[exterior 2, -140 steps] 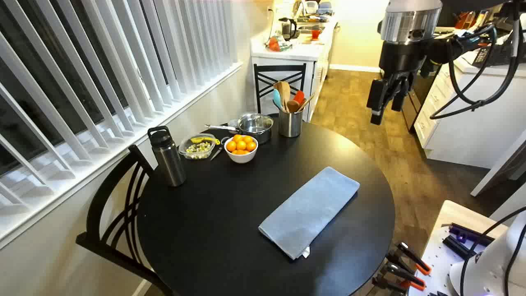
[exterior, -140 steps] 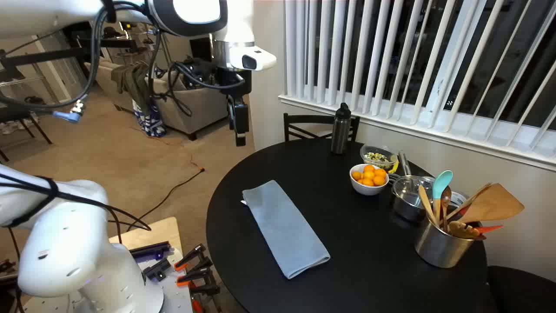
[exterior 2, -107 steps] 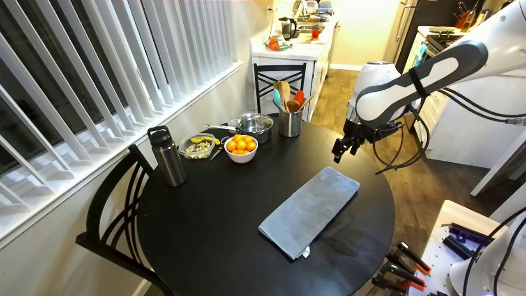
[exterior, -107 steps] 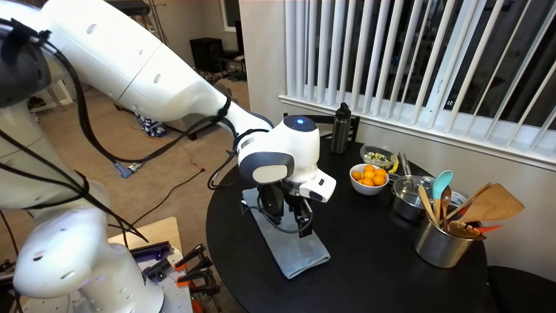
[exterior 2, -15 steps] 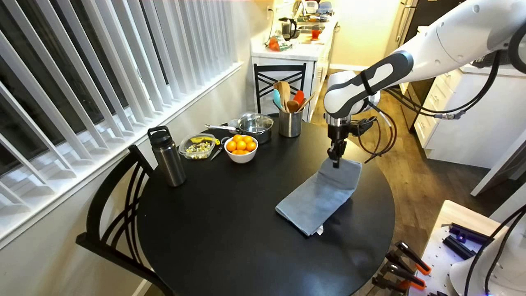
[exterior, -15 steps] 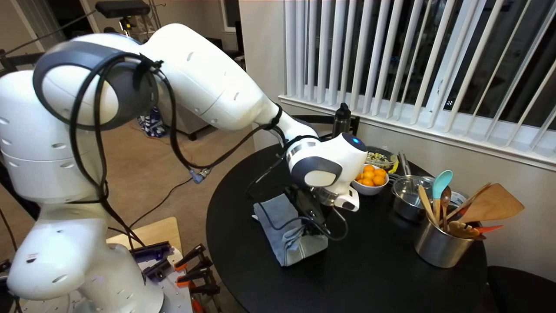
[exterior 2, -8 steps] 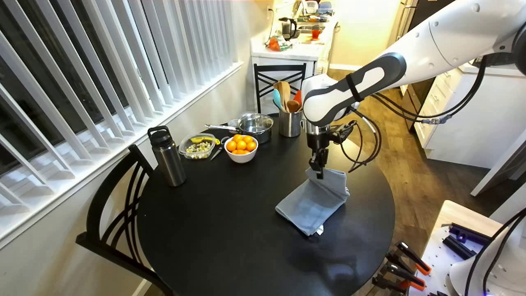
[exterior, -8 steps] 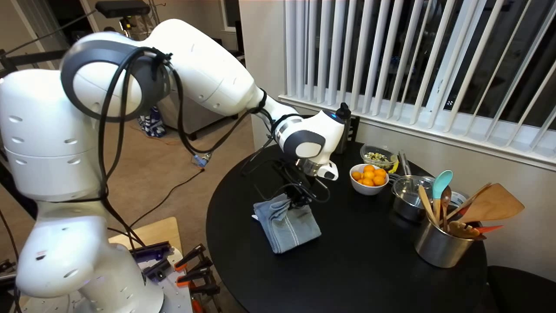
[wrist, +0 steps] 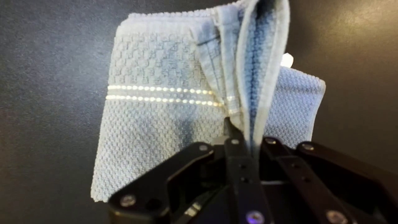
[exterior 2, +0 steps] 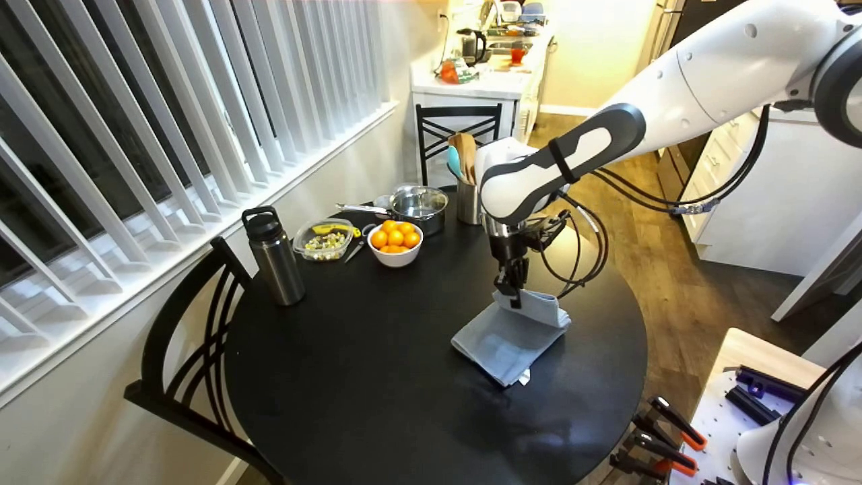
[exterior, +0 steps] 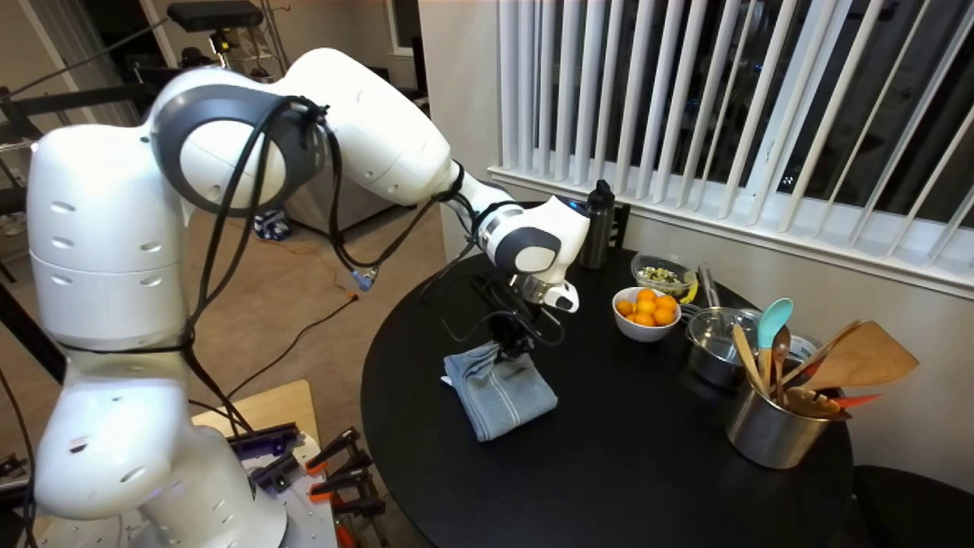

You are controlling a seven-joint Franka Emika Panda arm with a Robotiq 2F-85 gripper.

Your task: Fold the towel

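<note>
As the gripper (wrist: 251,143) swung the raised end of the towel (exterior 2: 502,343) further inward over the last second, the flap came partway over the portion lying on the black table (exterior 2: 350,377). The jaws were closed together, pinching a bunched edge of cloth; the fold looked well begun, with lowering and flattening probably left

Blue-grey towel (wrist: 180,115), nubby in weave, lying partly folded over on itself on a dark round table (exterior 2: 377,377). Two parallel rows of pale, bead-like stitching run across the upper layer. Part of that layer is raised and bunched into pleats, one gaping open in a narrow loop. Beside them a lower layer lies flat, a small white tag (exterior 2: 525,377) at its edge
</note>
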